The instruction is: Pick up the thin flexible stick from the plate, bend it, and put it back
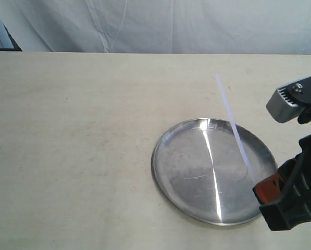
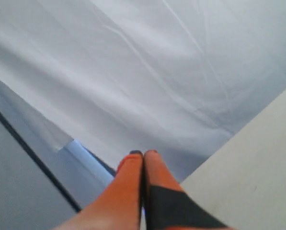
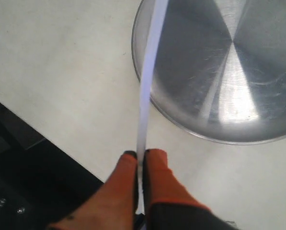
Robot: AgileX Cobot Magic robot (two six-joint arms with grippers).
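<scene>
The round silver plate point(image 1: 197, 172) lies on the table right of centre; it also shows in the right wrist view, plate point(image 3: 238, 72). My right gripper point(image 1: 259, 188) hovers over the plate's right rim, shut on one end of the thin flexible stick point(image 1: 232, 125). The pale stick rises from the jaws and slants up and away over the plate, nearly straight. In the right wrist view the stick point(image 3: 147, 81) runs out from between the orange fingertips of the gripper point(image 3: 142, 153). My left gripper point(image 2: 143, 153) is shut with nothing in it, pointing at the backdrop, and is out of the exterior view.
A bright glare streak point(image 1: 211, 161) crosses the plate. The beige table point(image 1: 72, 135) stretches left of the plate. White cloth point(image 1: 160, 23) hangs behind the table's far edge. Black robot hardware shows close to my right gripper in its wrist view.
</scene>
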